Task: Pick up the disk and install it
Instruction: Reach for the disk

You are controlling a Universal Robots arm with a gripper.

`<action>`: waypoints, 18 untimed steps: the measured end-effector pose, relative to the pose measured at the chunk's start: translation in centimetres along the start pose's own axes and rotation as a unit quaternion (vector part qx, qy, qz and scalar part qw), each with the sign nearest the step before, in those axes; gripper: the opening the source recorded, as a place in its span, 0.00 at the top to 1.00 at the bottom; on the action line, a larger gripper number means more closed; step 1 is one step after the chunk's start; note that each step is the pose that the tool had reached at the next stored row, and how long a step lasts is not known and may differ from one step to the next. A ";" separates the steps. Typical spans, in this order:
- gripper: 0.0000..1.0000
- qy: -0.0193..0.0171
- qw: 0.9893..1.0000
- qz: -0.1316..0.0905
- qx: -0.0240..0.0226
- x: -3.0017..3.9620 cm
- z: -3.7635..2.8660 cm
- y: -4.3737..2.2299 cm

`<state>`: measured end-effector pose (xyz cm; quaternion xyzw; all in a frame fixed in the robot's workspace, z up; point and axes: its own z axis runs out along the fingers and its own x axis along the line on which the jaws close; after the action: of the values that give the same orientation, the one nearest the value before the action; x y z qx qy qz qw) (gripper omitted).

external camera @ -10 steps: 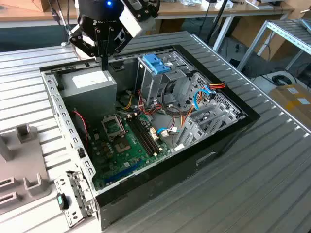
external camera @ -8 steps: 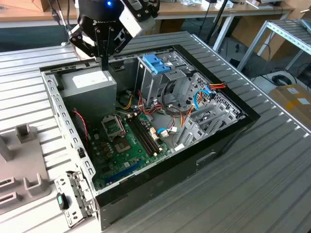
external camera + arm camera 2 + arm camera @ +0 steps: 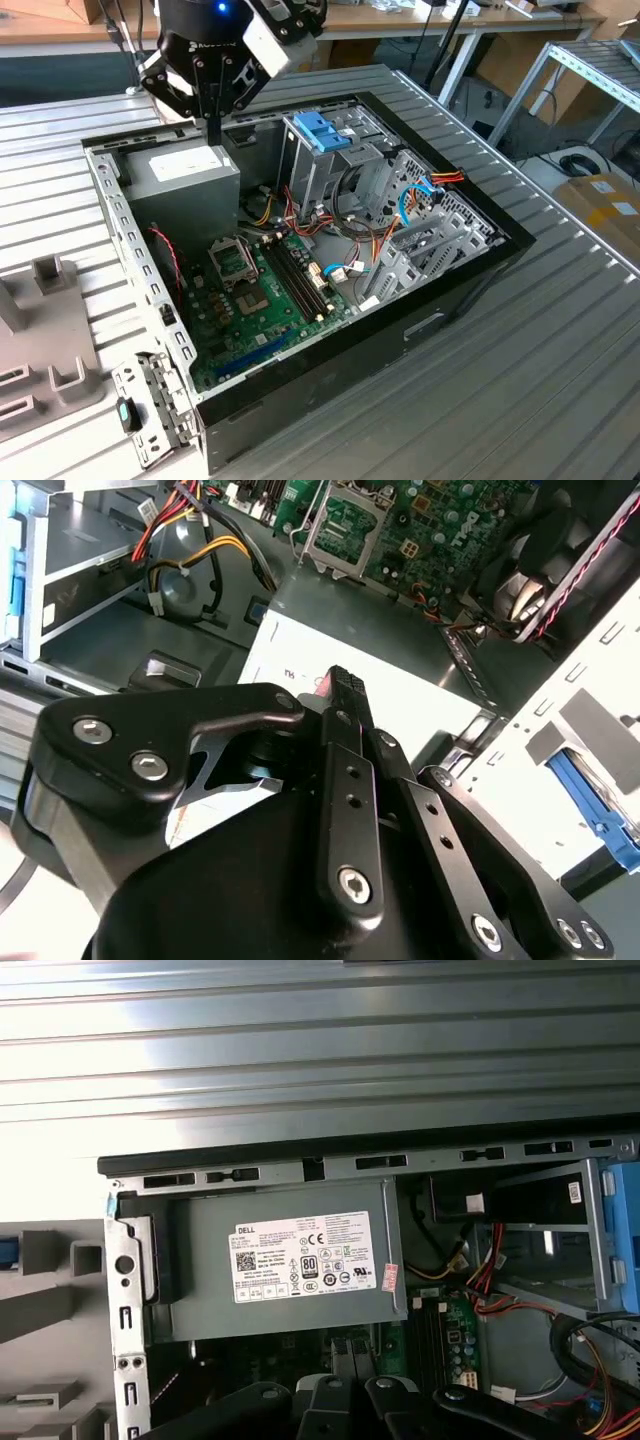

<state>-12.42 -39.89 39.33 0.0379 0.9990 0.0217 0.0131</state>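
end effector (image 3: 213,142) — fingers seemingly together, holding nothing | over grey box (image 3: 185,192)

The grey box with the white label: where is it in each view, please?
Exterior view: grey box toward the exterior view's left, under the gripper.
Second wrist view: the box lies between gripper and motherboard.
First wrist view: the box sits against the case wall.
Shared landmark: the green motherboard beside it.

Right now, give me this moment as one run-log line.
gripper: shut, holding nothing | position: over grey box inside open computer case | contact with box: cannot tell
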 end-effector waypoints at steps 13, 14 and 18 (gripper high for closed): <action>0.89 0.000 1.000 0.000 0.000 0.26 -0.01 -0.02; 0.89 0.000 1.000 0.000 0.000 0.28 -0.01 -0.02; 0.89 0.000 1.000 0.000 0.000 0.35 -0.01 -0.03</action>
<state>-12.78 -39.89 39.33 0.0379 0.9990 0.0217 0.0131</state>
